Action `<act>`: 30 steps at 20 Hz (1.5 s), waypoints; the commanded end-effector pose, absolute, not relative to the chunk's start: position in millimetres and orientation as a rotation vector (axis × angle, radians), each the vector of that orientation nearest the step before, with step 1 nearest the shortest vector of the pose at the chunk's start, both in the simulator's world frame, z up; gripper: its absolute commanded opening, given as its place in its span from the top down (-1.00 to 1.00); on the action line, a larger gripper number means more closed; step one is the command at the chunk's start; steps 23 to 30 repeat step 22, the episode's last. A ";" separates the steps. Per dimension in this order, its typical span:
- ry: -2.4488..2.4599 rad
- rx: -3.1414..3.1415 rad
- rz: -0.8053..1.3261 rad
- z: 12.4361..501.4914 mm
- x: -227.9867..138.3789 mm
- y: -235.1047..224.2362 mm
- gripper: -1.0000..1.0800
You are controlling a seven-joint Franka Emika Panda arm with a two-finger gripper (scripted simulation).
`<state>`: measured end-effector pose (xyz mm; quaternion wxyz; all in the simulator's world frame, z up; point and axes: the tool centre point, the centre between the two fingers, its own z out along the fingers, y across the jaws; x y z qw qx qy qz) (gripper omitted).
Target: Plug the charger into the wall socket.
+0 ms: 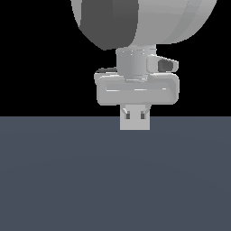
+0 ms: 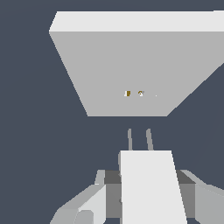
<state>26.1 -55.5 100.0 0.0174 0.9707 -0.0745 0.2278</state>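
Arm (image 1: 149, 22): bulbous, glossy white shell with a dark grey panel at upper left of frame. Below, a light grey cylindrical wrist collar. Gripper (image 1: 135, 115): wide, rounded white body; small dark-faced module at its right; short grey fingers.

the white arm hangs down from above, wrist vertical. its gripper (image 1: 135, 115) points downward, fingers (image 2: 97, 199) drawn in close on both sides of the charger (image 2: 151, 188), clamping it.
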 end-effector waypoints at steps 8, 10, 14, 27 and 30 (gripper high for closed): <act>-0.232 3.017 0.708 100.3 41.9 -57.7 1.00; -0.233 3.018 0.708 100.3 49.5 -58.9 1.00; -0.233 3.018 0.708 100.4 64.2 -61.2 1.00; -0.231 3.017 0.708 100.1 75.5 -62.7 1.00; -0.231 3.017 0.708 100.1 75.5 -62.7 1.00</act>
